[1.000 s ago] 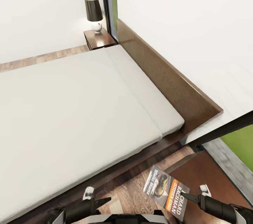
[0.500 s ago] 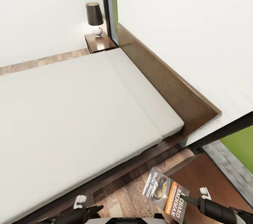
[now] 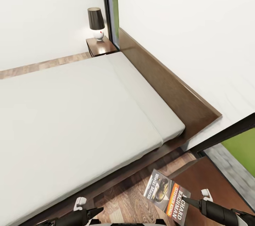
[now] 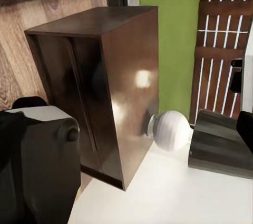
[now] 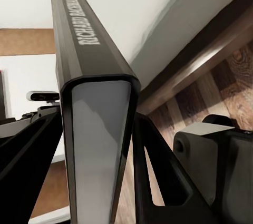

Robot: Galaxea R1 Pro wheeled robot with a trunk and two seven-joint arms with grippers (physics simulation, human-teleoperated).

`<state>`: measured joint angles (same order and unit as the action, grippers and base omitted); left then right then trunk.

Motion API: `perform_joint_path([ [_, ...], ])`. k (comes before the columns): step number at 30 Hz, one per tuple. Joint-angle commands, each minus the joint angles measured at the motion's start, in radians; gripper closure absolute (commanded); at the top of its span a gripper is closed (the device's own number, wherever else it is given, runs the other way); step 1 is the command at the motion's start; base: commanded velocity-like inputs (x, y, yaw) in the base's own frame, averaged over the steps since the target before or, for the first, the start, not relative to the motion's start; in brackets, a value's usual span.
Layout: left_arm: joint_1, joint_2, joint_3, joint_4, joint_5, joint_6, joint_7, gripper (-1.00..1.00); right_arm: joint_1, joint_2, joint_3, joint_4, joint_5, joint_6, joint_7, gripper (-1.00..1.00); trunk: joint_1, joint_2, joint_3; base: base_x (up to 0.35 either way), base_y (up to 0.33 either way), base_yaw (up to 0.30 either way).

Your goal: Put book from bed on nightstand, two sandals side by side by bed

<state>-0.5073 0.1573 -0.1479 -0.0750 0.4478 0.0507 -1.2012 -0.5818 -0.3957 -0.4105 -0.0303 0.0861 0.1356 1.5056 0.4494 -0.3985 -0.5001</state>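
Observation:
My right gripper (image 3: 186,201) is shut on the book (image 3: 166,192), a thick one lettered "Bachman". It holds the book flat above the wood floor, between the bed's frame and the near nightstand (image 3: 209,183). In the right wrist view the book's spine (image 5: 92,103) stands between the two fingers. The bed (image 3: 78,112) has a bare off-white mattress and a dark headboard (image 3: 166,84). A second nightstand (image 3: 102,46) stands at the bed's far side. My left gripper (image 3: 95,212) hangs low near the bed frame, its jaws overlapping from above. The sandals are out of view.
A dark-shaded lamp (image 3: 96,22) stands on the far nightstand. In the left wrist view, a nightstand (image 4: 95,92) with a white-based lamp (image 4: 171,129) stands before a window with grass and a fence. A dark-framed window (image 3: 244,144) is just right of the near nightstand.
The whole view has shifted slightly, so the camera moved. My left gripper sits lower and further left in the picture. The book stays in my right gripper.

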Motion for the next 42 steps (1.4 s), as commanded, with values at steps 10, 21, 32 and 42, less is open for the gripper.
perform_joint_path([
  [10, 0.0, -0.001, -0.009, 0.0, 0.009, 0.005, -0.003, -1.0, 0.0, 0.0, -0.008, 0.0, 0.009, 0.01, 0.003, 1.0, 0.001, -0.002, 0.015, 0.0, 0.0, 0.0],
  [21, 0.0, -0.004, -0.009, 0.0, 0.009, 0.005, -0.003, -1.0, 0.0, 0.0, -0.008, 0.0, 0.009, 0.01, 0.002, 1.0, 0.001, -0.002, 0.033, 0.0, 0.0, 0.0],
  [32, 0.0, -0.004, -0.01, 0.0, 0.009, 0.005, -0.003, -1.0, 0.0, 0.0, -0.008, 0.0, 0.009, 0.01, 0.002, 1.0, 0.001, -0.002, 0.05, 0.0, 0.0, 0.0],
  [42, 0.0, -0.004, -0.01, 0.0, 0.009, 0.006, -0.003, -1.0, 0.0, 0.0, -0.008, 0.0, 0.009, 0.01, 0.002, 1.0, 0.001, -0.002, 0.066, 0.0, 0.0, 0.0],
])
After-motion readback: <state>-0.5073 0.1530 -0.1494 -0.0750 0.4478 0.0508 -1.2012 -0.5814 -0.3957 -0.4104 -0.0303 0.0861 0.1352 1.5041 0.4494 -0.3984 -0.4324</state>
